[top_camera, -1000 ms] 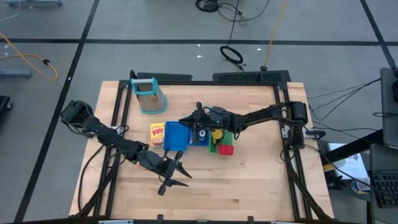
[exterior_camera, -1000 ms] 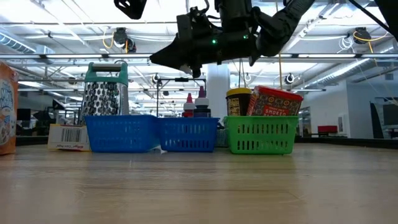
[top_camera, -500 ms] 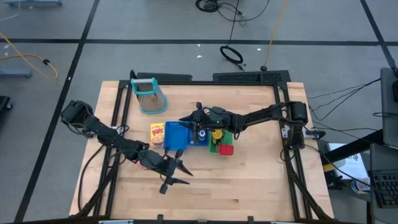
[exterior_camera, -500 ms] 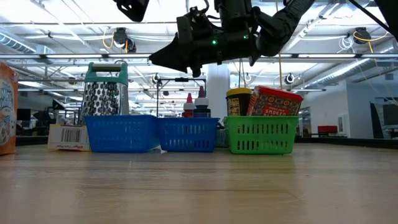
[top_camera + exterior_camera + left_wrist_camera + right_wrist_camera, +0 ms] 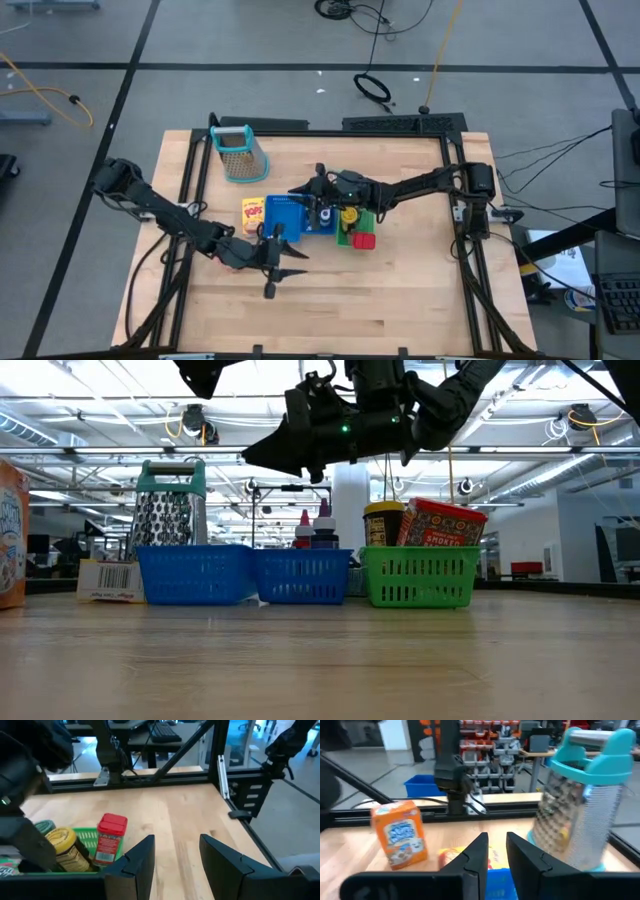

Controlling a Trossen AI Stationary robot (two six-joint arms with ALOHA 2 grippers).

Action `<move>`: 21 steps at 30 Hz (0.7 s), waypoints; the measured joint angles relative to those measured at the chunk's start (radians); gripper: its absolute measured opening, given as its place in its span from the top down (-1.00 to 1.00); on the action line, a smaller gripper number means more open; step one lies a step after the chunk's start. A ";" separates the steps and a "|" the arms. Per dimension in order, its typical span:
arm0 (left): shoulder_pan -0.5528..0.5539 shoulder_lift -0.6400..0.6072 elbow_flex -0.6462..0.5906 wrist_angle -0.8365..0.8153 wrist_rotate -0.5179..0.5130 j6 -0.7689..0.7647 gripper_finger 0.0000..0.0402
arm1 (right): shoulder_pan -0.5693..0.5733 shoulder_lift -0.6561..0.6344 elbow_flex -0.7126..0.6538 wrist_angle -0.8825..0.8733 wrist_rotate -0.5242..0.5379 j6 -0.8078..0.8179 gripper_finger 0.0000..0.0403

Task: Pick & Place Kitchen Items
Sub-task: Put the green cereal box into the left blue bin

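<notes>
A: How far is the sorting, in your opinion?

B: I judge it is partly done. The green basket (image 5: 418, 578) already holds the jar with the yellow lid (image 5: 384, 523) and the red block (image 5: 443, 522). In the right blue basket (image 5: 245, 574) two small bottles (image 5: 313, 528) stand upright. The left one looks empty.

A: And what is left outside?

B: The yellow box (image 5: 253, 215) lies on the table (image 5: 400, 300), just beside the left blue basket. An orange packet (image 5: 400, 834) also stands on the wood, apart from the baskets. The grater (image 5: 238, 152) stands behind them, but I think it is not part of the job.

A: What does the right claw (image 5: 305, 193) do?

B: It hangs over the blue baskets. In its own wrist view the two fingers stand close with only a narrow gap, and nothing is between them, so it holds nothing.

A: And the left claw (image 5: 276, 262)?

B: It is in front of the baskets, over bare wood. Its fingers (image 5: 138, 861) are open about halfway, empty, touching nothing.
</notes>
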 joint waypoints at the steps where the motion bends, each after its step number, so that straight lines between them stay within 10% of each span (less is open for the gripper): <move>1: -0.001 -0.007 0.000 -0.010 0.000 0.002 0.21 | -0.006 -0.008 -0.001 -0.008 0.002 0.000 0.70; 21: -0.004 -0.011 0.000 -0.045 0.001 0.006 0.21 | -0.182 -0.280 -0.057 -0.476 0.216 -0.055 0.70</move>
